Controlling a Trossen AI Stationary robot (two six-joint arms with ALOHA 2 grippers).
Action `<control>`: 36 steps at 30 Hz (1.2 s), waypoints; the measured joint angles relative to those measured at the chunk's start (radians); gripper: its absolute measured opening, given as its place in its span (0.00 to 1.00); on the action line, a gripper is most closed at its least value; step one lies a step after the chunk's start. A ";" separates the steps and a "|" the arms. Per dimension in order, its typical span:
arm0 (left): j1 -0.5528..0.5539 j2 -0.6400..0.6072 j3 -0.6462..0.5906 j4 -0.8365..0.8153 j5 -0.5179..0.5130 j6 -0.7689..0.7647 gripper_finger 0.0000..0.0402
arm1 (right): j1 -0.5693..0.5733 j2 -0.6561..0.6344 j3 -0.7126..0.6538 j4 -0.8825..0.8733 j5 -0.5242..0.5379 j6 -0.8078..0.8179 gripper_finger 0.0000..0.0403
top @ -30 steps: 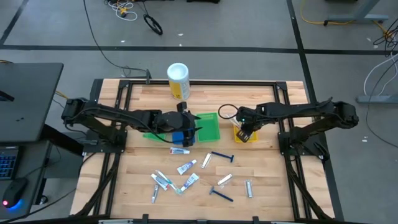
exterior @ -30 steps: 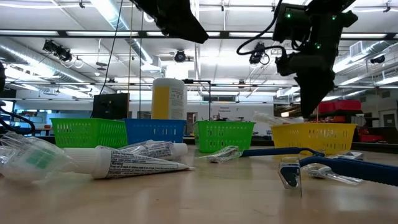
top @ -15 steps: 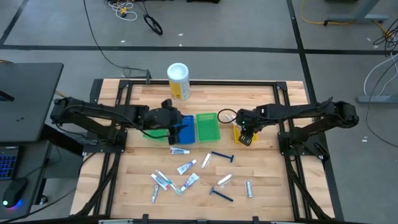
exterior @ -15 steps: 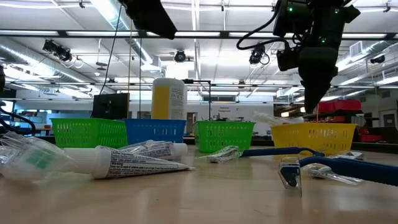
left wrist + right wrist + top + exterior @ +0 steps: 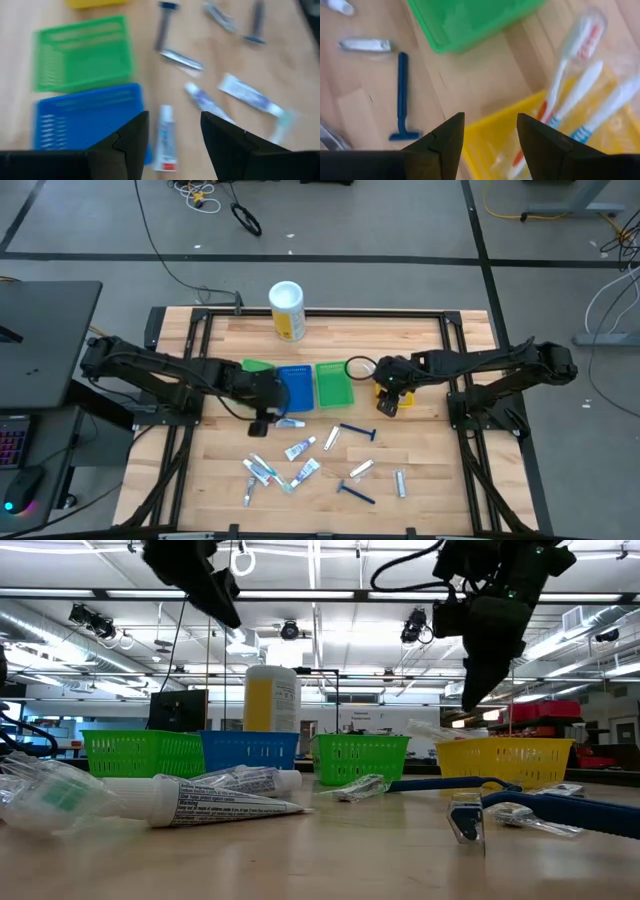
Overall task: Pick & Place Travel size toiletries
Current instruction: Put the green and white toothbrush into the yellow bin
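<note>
Up front on the table we've got the loose toiletries [image 5: 300,464] scattered around, tubes and razors. Behind them our left gripper [image 5: 262,416] hangs fingers apart just beside the blue tray [image 5: 296,385], and our right gripper [image 5: 485,137] sits spread over the yellow tray [image 5: 495,145] holding toothbrushes [image 5: 580,85].

Sitting on the table are four trays: two green [image 5: 334,384], one blue [image 5: 297,387], one yellow [image 5: 560,145]. One canister [image 5: 287,310]. Two razors [image 5: 358,431]. Perhaps five loose tubes [image 5: 299,448]. Three toothbrushes [image 5: 580,102] are lying across the yellow tray.
</note>
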 joint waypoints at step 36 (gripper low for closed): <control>-0.251 0.123 -0.414 0.635 0.192 -0.160 0.39 | 0.000 0.000 0.000 0.281 0.027 -0.040 0.48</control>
